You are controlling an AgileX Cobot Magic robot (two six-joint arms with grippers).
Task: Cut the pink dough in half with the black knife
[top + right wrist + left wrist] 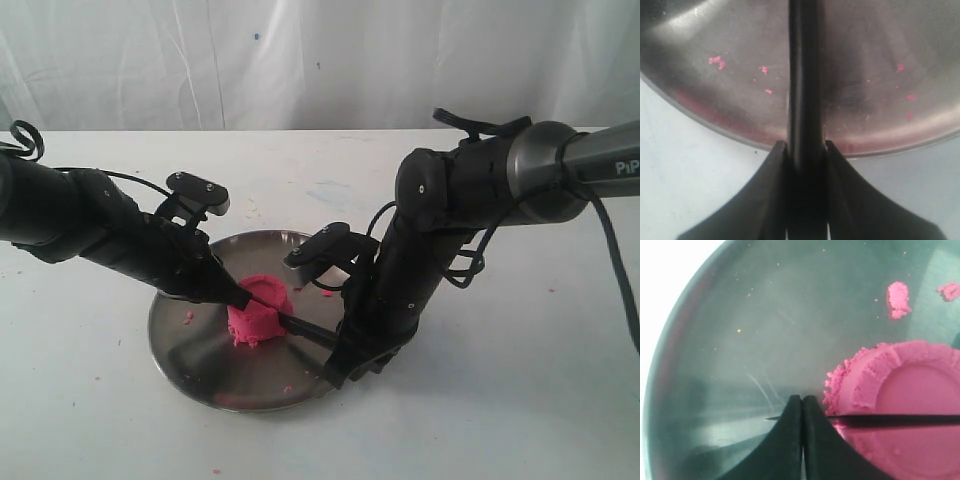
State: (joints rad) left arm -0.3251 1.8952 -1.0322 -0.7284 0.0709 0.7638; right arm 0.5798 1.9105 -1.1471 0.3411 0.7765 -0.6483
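You see a white table (520,400) filling the lower scene, its surface faintly smudged and marked with small specks toward the near edge. Along the far edge hangs a pale, wrinkled sheet backdrop (300,60), lit evenly by soft, diffuse light.

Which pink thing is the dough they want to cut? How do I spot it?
Find the round steel plate on the white table. Near its middle sits the pink dough, a mound like an upturned cup, with the black knife lying across it. It is by far the biggest pink thing; the rest are tiny scattered crumbs.
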